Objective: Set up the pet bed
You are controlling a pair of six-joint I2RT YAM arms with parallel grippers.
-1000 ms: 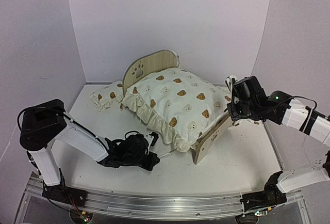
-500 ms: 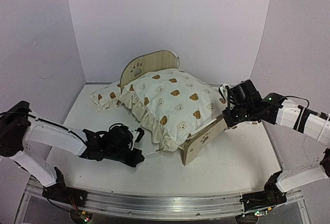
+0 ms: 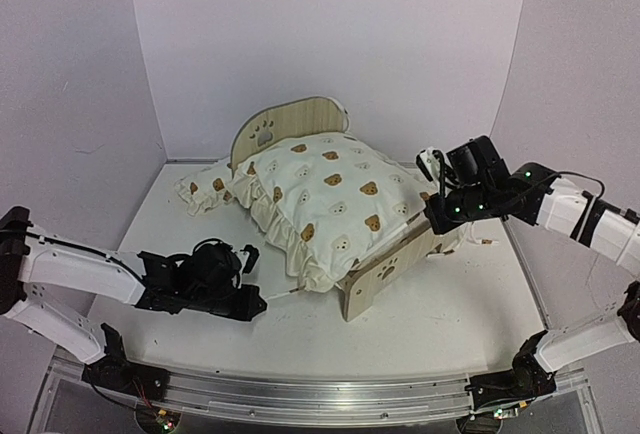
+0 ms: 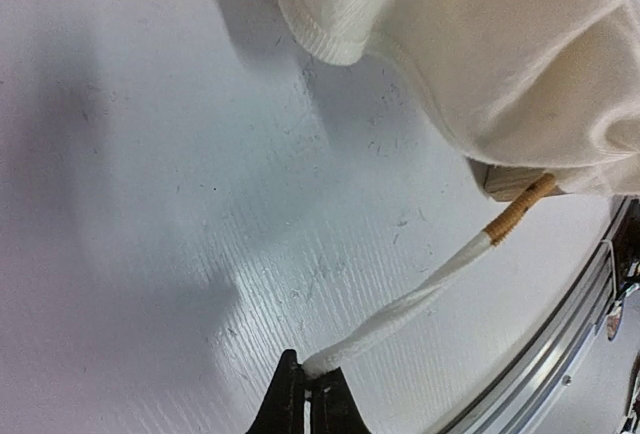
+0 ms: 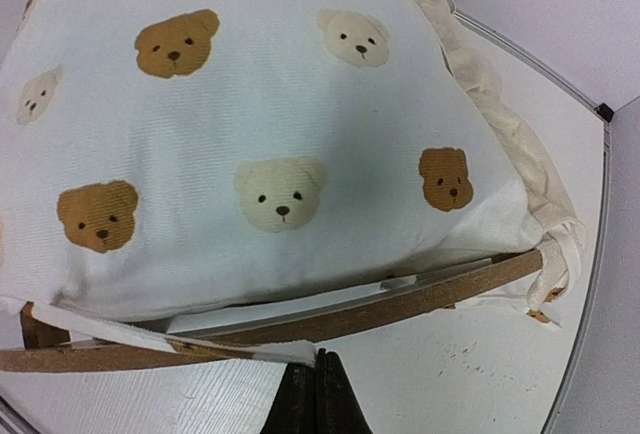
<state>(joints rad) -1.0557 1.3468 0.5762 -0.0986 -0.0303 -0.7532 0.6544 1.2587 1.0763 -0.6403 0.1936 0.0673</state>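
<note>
The pet bed stands mid-table, its plywood headboard (image 3: 290,124) at the back and its paw-print footboard (image 3: 385,272) at the front. The bear-print cushion (image 3: 330,192) lies on it and hides the base. My left gripper (image 3: 257,301) is low on the table, left of the footboard, shut on a white cushion tie (image 4: 420,294) with a brown tip. The tie runs taut to the cushion (image 4: 500,54). My right gripper (image 3: 433,222) is at the bed's right side, shut on another white tie (image 5: 200,339) beside the curved plywood edge (image 5: 400,304), under the cushion (image 5: 250,124).
The small bear-print pillow (image 3: 205,189) lies on the table left of the headboard. White walls close in the table on three sides. A metal rail (image 3: 320,399) runs along the near edge, also in the left wrist view (image 4: 560,334).
The bed and cushion have slid and turned to the left. My left gripper has drawn left with its tie. My right gripper has followed left with its tie.
</note>
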